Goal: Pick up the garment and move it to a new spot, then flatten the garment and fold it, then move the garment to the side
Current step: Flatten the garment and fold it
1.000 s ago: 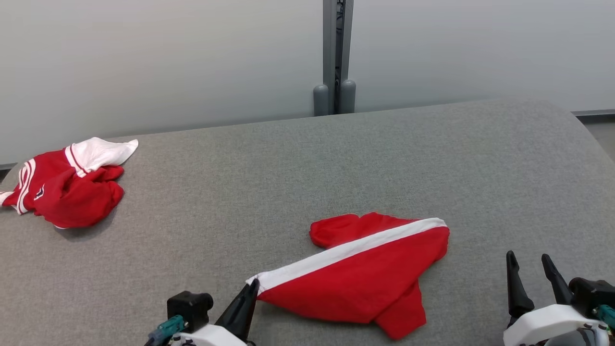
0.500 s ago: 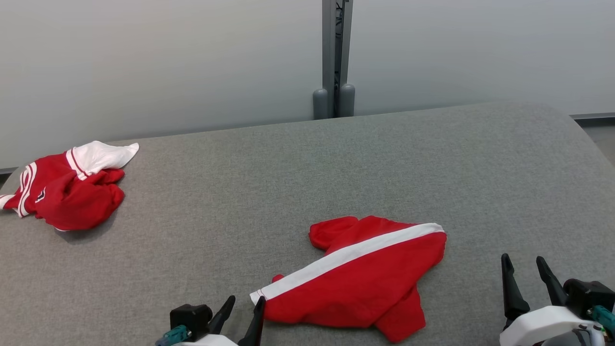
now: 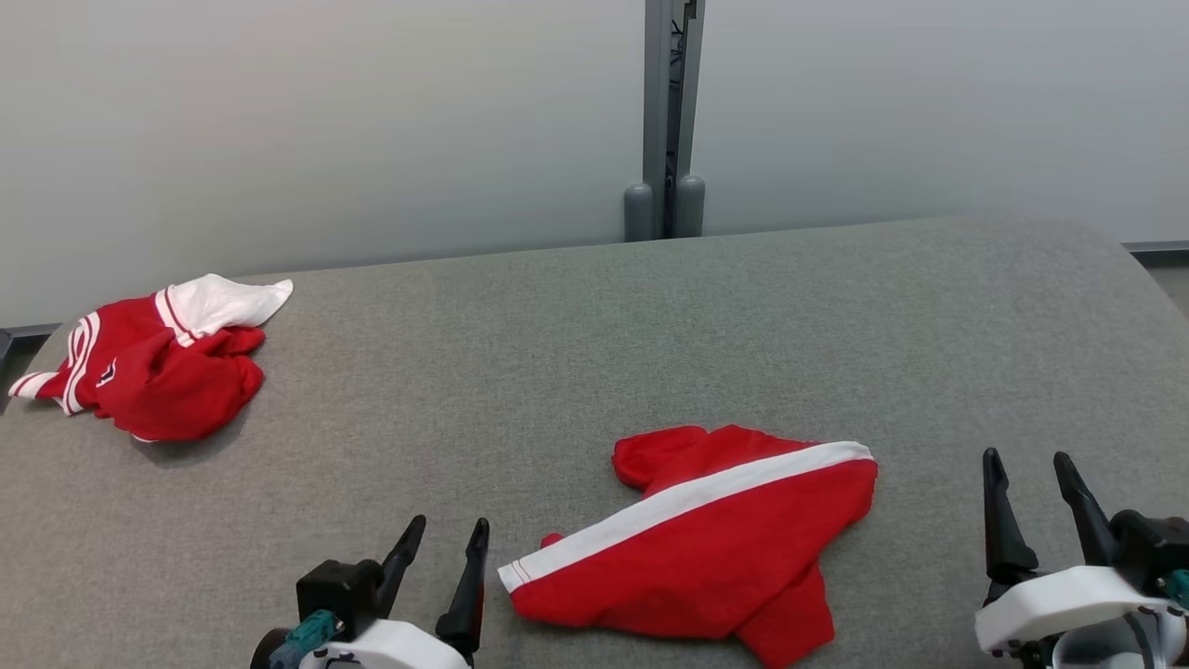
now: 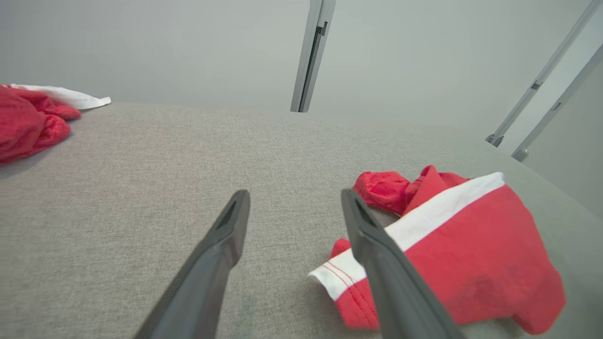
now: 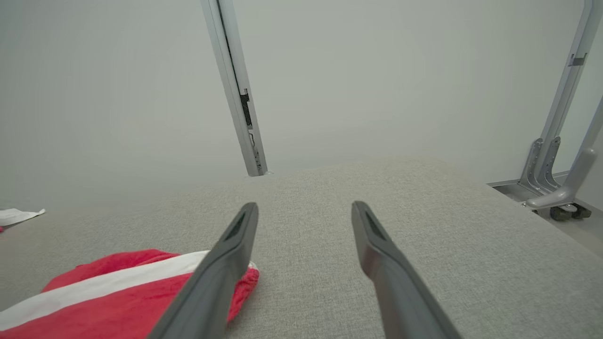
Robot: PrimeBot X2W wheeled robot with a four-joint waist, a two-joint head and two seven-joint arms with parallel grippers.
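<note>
**Red garment (image 3: 715, 548) on the grey surface (image 3: 650, 325), seen from head and both wrists.** The garment, crossed by a white stripe, lies between my two arms and nearer my left. My left jaws stand spread and empty. Their fingers (image 3: 469, 585) are just beside the striped hem corner, with a gap showing in the head view. My right jaws are likewise spread and hold nothing, and their fingers (image 3: 1001, 530) stand apart from the garment's right end. A second red-and-white garment (image 3: 158, 372) lies crumpled at the far left edge of the surface, well apart from both arms.

Progress, as I judge it: the near garment rests on the near middle of the surface, so the move to a new spot appears done. It is not flat. One part is bunched at the back, another pokes out at the front, and the stripe runs aslant. Flattening looks partly done at best, and the fold and the final move aside are not yet done. The hem corner by my left jaws and the right end look the likeliest holds for spreading it
</note>
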